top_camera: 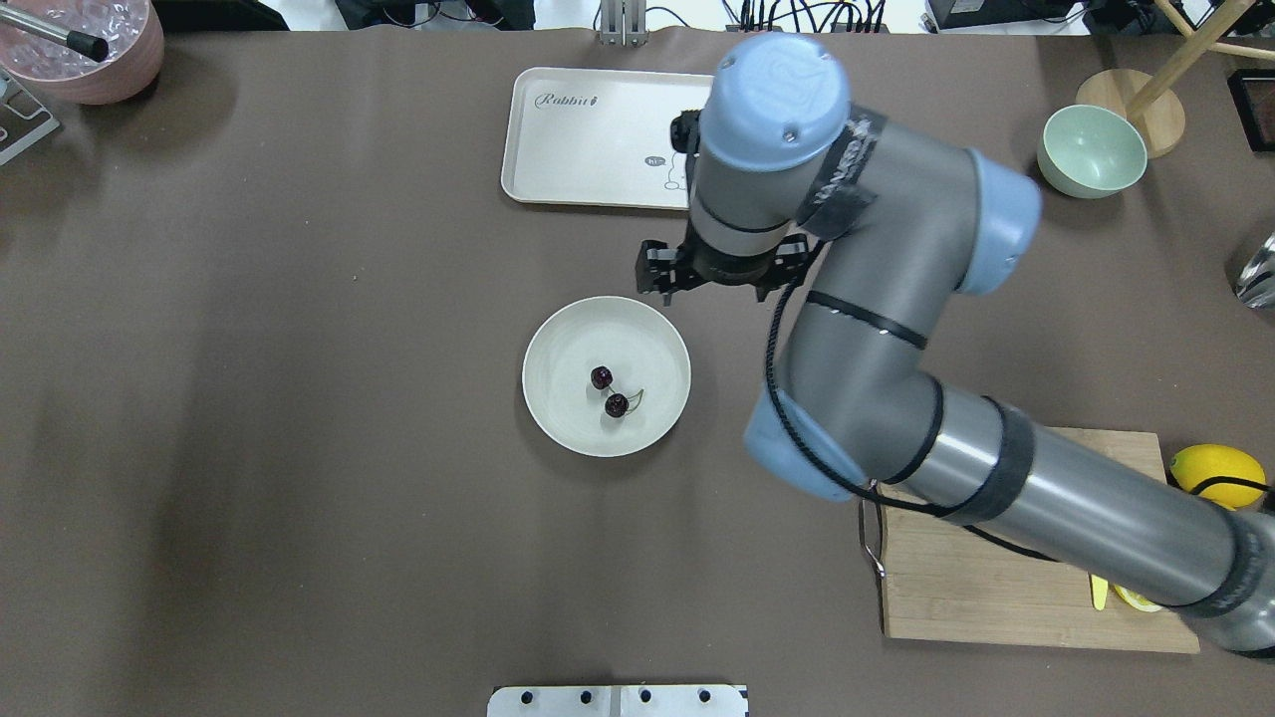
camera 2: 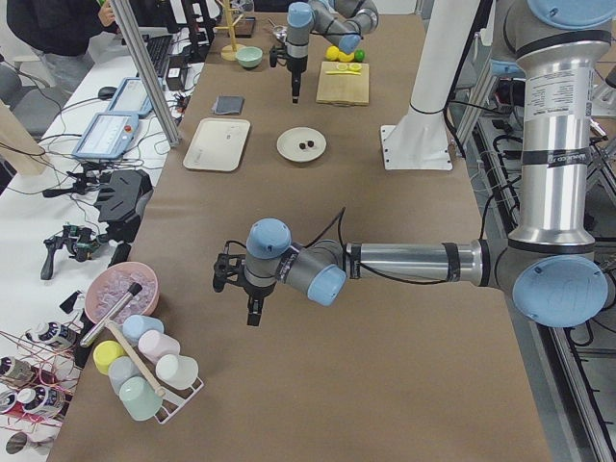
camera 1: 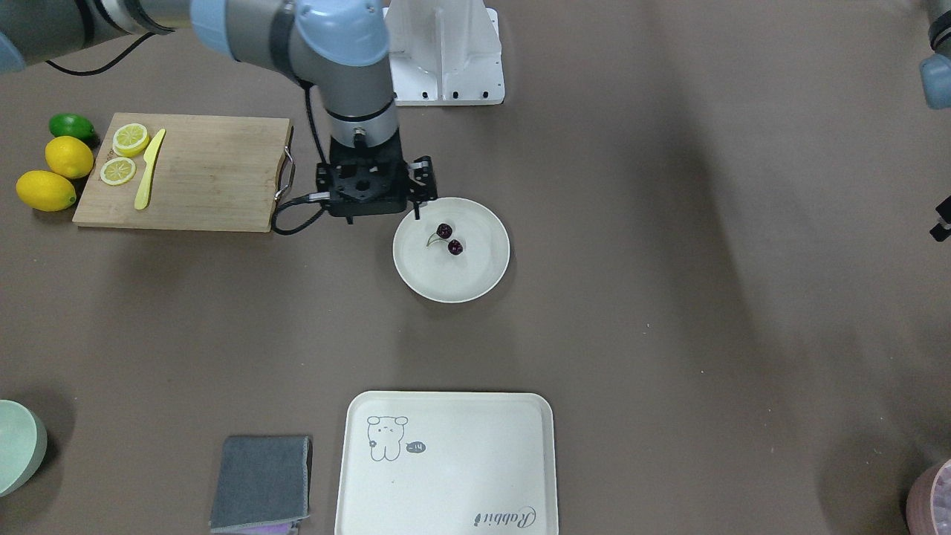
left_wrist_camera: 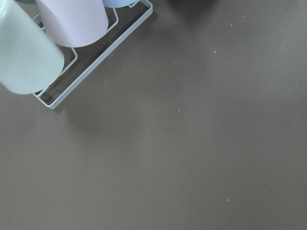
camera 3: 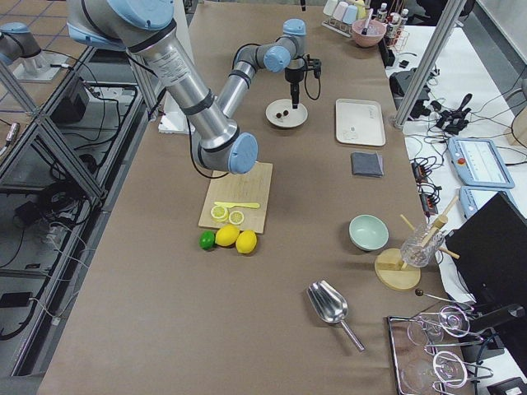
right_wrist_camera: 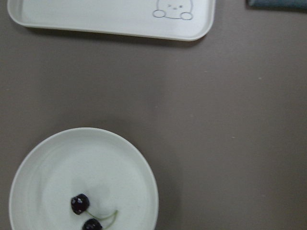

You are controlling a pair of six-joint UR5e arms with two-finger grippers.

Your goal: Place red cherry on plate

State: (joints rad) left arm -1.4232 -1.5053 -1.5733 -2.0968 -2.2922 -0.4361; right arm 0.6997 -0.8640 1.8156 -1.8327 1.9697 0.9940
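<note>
The red cherry [camera 1: 449, 239] [top_camera: 609, 391], two dark glossy balls on thin green stems, lies loose inside the round cream plate [camera 1: 475, 286] [top_camera: 558, 418] at mid-table. The right wrist view looks down on the plate [right_wrist_camera: 38, 158] and the cherry [right_wrist_camera: 84, 213] at its lower left. My right gripper [camera 1: 420, 212] [top_camera: 665, 291] hangs just past the plate's rim on the tray side, apart from the cherry. It looks wide open, with nothing in it. My left gripper [camera 2: 252, 313] hovers over bare cloth far off near the cup rack, and it is empty, though I cannot tell whether it is open or closed.
A cream bear tray [camera 1: 446, 461] and a folded grey cloth [camera 1: 261, 481] lie beyond the plate. A cutting board [camera 1: 186, 172] carries lemon slices and a yellow knife, with lemons [camera 1: 46, 190] and a lime beside it. A green bowl [top_camera: 1091, 151] stands far right.
</note>
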